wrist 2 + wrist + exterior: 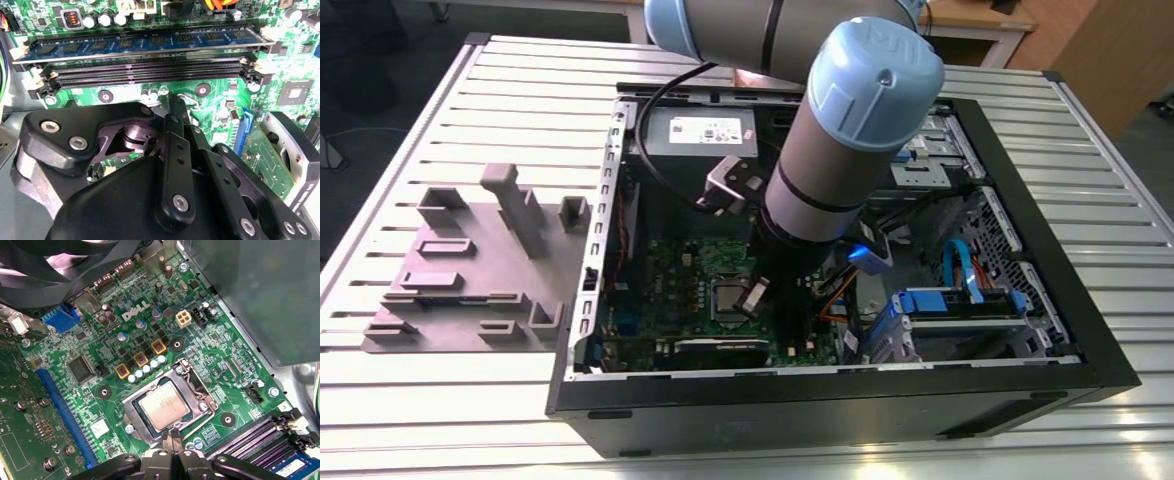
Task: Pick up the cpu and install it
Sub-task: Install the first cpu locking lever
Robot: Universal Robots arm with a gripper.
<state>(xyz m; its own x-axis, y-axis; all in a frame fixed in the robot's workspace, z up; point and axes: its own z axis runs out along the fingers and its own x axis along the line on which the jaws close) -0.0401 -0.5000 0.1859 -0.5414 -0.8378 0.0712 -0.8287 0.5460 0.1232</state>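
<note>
We see the cpu [164, 408] already lying flat inside the socket frame [131, 413] on the green motherboard [75, 340], so by our read the pick-up is done and we're in the install/seating step. In the first wrist view the gripper [172, 436] sits right at the socket's edge, its two thin fingertips pressed together w/ nothing between them, apart from the chip's top, just beside its rim. In the second wrist view the same closed tips [175, 106] point down at the board near the black RAM slots [150, 75], one of which holds a blue memory stick [145, 42]. In the exterior view the arm [834, 170] reaches down into the open pc case [1014, 250], approx. over the socket. We can't tell whether the chip is fully seated or the frame latched. Any next move, in our judgement, calls for care: light contact only, no sideways scrape across pins or caps nearby.
</note>
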